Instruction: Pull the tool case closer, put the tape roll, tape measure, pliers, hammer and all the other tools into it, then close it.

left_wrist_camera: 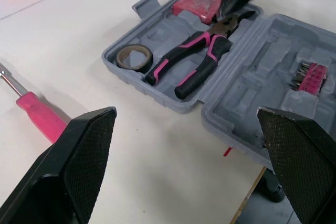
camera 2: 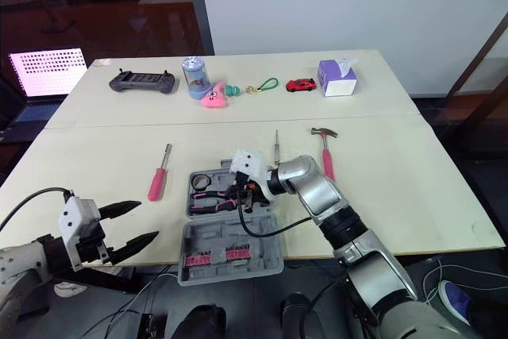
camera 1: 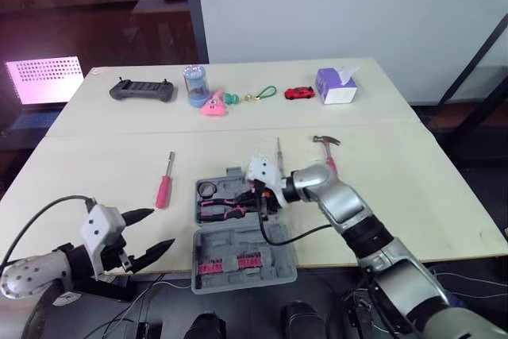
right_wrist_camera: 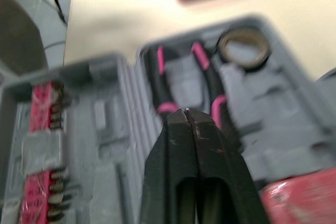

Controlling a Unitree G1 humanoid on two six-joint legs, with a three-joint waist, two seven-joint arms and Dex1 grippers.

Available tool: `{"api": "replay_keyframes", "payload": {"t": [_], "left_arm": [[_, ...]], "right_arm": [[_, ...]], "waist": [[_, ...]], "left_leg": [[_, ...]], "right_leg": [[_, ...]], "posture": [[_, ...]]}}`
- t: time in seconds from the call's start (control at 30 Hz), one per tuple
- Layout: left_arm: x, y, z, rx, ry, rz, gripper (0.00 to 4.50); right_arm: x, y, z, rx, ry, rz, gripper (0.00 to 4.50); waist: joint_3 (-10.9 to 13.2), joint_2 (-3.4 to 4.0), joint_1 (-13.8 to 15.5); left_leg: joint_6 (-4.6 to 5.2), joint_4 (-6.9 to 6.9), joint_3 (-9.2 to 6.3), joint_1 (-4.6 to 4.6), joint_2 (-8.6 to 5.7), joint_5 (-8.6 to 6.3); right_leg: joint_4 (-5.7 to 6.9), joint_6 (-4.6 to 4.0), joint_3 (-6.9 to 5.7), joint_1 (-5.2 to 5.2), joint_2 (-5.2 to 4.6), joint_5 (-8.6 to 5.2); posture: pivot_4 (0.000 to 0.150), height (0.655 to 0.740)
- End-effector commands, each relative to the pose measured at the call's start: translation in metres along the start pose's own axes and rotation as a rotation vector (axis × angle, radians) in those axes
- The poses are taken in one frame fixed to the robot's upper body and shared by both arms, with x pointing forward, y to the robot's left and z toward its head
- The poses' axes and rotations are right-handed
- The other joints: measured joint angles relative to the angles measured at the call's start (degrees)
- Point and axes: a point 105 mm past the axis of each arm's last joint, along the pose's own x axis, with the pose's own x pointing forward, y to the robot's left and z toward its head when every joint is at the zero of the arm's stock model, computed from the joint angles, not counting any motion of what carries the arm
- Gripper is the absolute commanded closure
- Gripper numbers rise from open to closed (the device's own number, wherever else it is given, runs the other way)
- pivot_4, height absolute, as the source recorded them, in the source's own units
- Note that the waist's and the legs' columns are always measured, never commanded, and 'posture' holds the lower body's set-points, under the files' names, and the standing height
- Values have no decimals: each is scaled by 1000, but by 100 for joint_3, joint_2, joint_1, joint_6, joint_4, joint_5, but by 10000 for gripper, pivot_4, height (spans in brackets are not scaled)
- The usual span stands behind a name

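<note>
Pink-handled pliers [left_wrist_camera: 191, 61] in open grey plastic tool case [camera 1: 238, 245]
Head view: we see the case at the cream table's [camera 1: 397, 188] near edge, with the left gripper [camera 1: 163, 228] spread apart beside it. Right wrist view: the right gripper [right_wrist_camera: 185, 113] is pinched together, empty, above the pliers.

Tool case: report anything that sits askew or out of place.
The tool case lies open with its lid jutting past the table's front edge, partly unsupported, so it could tip. Nothing else stands out.
</note>
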Motion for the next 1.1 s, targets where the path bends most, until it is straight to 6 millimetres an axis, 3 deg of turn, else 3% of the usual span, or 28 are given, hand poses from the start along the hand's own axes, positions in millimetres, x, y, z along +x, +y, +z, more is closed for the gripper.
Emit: {"api": "replay_keyframes", "payload": {"t": [0.03, 0.13, 0.2, 0.27, 0.43, 0.63, 0.97, 1.1], "left_arm": [[1, 2, 5, 24, -4, -10, 0], [2, 2, 4, 24, -4, -14, 0], [2, 1, 2, 24, 6, -17, 0], [2, 1, 1, 26, 17, -18, 0], [-1, 3, -4, 31, 41, -15, 0], [-1, 6, -7, 42, 62, -19, 0], [-2, 7, -12, 59, 81, -26, 0], [-1, 8, -12, 63, 78, -27, 0]], "right_arm": [[9, -1, -3, 15, -2, -12, 43999], [21, 1, -16, 102, 9, -2, 43999], [28, 2, -55, 154, 149, -24, 43999], [29, 4, -80, 174, 241, -27, 43999], [28, 6, -93, 182, 300, -30, 43999], [30, 16, -115, 145, 404, 2, 43999], [30, 12, -124, 70, 465, -19, 43999], [30, -1, -91, 81, 308, -55, 43999]], "waist": [[0, 0, -1], [0, -1, -8], [-5, -1, -18], [-18, 1, -16], [-86, -4, -2], [-173, 0, 0], [-239, 4, 8], [-245, 3, 14]], "left_leg": [[0, 0, 0, 0, 0, 0], [0, 0, 0, 2, 0, 0], [0, -2, 1, 4, 0, 0], [0, -2, 1, 16, 0, 0], [6, -22, 1, 119, 0, -4], [6, -23, 0, 123, 0, -4], [7, -90, 0, 230, 1, -5], [7, -91, -2, 232, 1, -5]], "right_leg": [[0, 0, 0, 0, 0, 0], [0, 0, 0, 1, 1, 0], [0, 0, 1, 0, 1, 0], [0, 0, 1, 13, 1, 0], [-17, -1, 0, 113, 2, -3], [-17, -1, 0, 115, 3, -4], [-55, -7, 0, 207, 2, -17], [-54, -7, 0, 207, 2, -17]], "posture": [[1500, 7400], [1500, 7400], [1500, 7400], [1500, 7400], [1500, 7400], [1500, 7400], [1500, 7400], [1500, 7400]]}}
